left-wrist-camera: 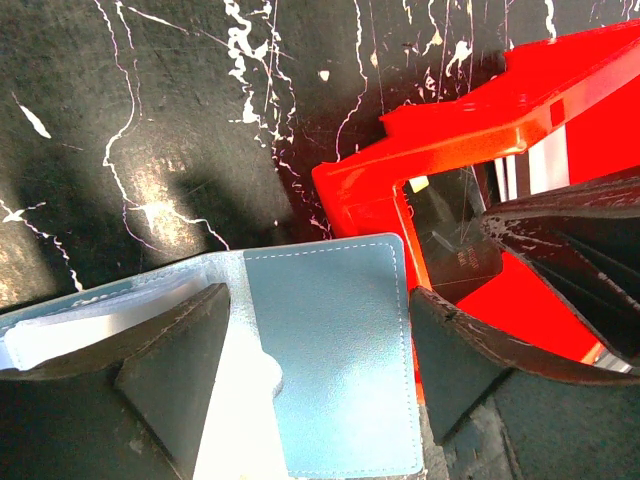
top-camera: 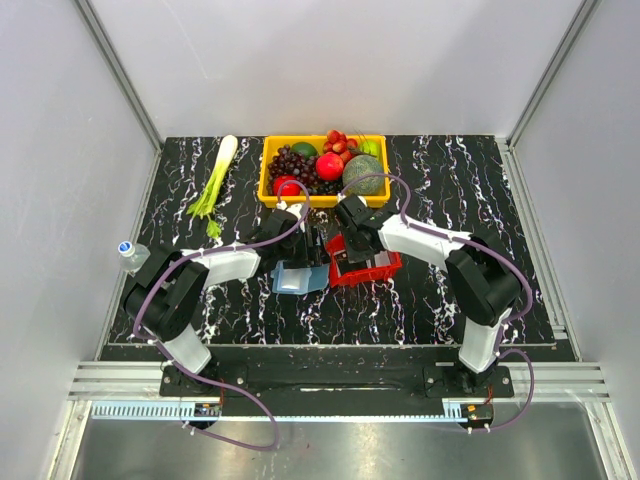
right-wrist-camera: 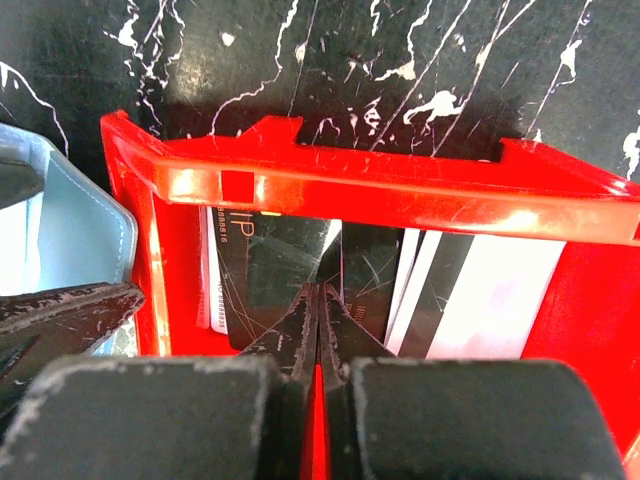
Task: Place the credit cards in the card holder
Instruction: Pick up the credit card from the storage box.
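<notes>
The blue card holder (left-wrist-camera: 330,350) lies open on the black table, touching the left side of the red tray (right-wrist-camera: 400,190). My left gripper (left-wrist-camera: 318,310) hangs open over it, one finger on each side of its right flap, gripping nothing. Several credit cards lie in the tray: a dark one (right-wrist-camera: 265,265) on the left and white ones with dark stripes (right-wrist-camera: 490,300) on the right. My right gripper (right-wrist-camera: 320,290) reaches down into the tray, shut, with nothing between its tips. From above, both grippers meet over the holder (top-camera: 295,278) and the tray (top-camera: 385,268).
A yellow bin (top-camera: 265,170) of fruit stands just behind the grippers. A green leek (top-camera: 215,185) lies at the back left. A small plastic bottle (top-camera: 133,255) sits at the table's left edge. White walls close in three sides.
</notes>
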Robot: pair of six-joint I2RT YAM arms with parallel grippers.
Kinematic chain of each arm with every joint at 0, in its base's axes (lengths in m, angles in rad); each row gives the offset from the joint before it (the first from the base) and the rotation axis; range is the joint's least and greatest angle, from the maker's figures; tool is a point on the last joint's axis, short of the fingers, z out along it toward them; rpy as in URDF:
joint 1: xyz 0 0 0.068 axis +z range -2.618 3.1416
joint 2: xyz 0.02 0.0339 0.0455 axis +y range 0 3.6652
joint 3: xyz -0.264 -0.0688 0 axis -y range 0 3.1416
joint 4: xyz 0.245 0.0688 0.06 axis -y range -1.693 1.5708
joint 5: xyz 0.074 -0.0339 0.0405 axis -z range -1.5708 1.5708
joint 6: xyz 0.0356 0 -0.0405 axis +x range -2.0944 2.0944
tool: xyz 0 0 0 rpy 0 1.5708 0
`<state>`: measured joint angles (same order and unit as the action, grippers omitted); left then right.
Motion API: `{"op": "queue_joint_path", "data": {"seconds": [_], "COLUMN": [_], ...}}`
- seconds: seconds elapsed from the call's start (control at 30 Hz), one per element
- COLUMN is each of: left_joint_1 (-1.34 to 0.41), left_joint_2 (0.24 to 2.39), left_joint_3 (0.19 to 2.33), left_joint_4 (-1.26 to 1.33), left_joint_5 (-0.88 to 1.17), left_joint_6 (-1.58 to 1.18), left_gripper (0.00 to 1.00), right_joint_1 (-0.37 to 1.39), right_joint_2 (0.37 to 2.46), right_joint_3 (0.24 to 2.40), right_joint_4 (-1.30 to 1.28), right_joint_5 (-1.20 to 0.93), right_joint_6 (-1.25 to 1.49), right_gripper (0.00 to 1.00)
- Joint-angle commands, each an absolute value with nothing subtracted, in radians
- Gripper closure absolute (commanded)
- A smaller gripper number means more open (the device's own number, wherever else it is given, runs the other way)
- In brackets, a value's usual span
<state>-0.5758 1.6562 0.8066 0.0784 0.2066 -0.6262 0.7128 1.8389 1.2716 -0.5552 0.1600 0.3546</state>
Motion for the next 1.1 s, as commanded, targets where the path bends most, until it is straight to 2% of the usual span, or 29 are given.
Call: {"op": "queue_joint_path", "data": {"seconds": [0.0,0.03,0.07,0.17,0.2,0.3,0.37,0.57,0.6,0.67,0.7,0.73,1.0,1.07], "left_joint_1": [-0.568,-0.568,-0.568,-0.566,-0.566,-0.566,-0.566,-0.565,-0.565,-0.565,-0.565,-0.565,-0.565,-0.565], "left_joint_2": [1.657,1.657,1.655,1.655,1.655,1.660,1.658,1.663,1.663,1.663,1.663,1.663,1.664,1.664], "left_joint_3": [0.805,0.805,0.805,0.804,0.804,0.808,0.811,0.813,0.815,0.815,0.815,0.815,0.815,0.818], "left_joint_4": [0.118,0.117,0.115,0.114,0.115,0.114,0.112,0.109,0.110,0.109,0.109,0.109,0.112,0.110], "left_joint_5": [0.224,0.222,0.224,0.222,0.222,0.224,0.222,0.222,0.224,0.224,0.224,0.225,0.229,0.230], "left_joint_6": [-0.621,-0.621,-0.620,-0.620,-0.620,-0.620,-0.620,-0.620,-0.620,-0.620,-0.618,-0.620,-0.621,-0.621], "left_gripper": [0.23,0.23,0.23,0.23,0.23,0.23,0.23,0.23,0.23,0.23,0.23,0.23,0.23,0.23], "right_joint_1": [0.721,0.721,0.721,0.721,0.719,0.719,0.719,0.721,0.719,0.721,0.719,0.722,0.721,0.721], "right_joint_2": [1.824,1.822,1.822,1.841,1.851,1.871,1.871,1.818,1.809,1.793,1.787,1.778,1.770,1.776], "right_joint_3": [1.256,1.247,1.240,1.246,1.253,1.261,1.264,1.261,1.261,1.262,1.266,1.266,1.269,1.270], "right_joint_4": [-0.545,-0.531,-0.522,-0.522,-0.522,-0.496,-0.483,-0.476,-0.477,-0.476,-0.479,-0.480,-0.477,-0.471], "right_joint_5": [0.132,0.144,0.155,0.173,0.158,0.082,0.060,0.069,0.068,0.061,0.057,0.051,-0.038,-0.077], "right_joint_6": [0.365,0.371,0.379,0.376,0.370,0.356,0.357,0.364,0.362,0.354,0.354,0.353,0.331,0.328], "right_gripper": [0.68,0.50,0.43,0.34,0.35,0.41,0.49,0.65,0.75,0.82,0.89,0.99,1.00,0.97]}}
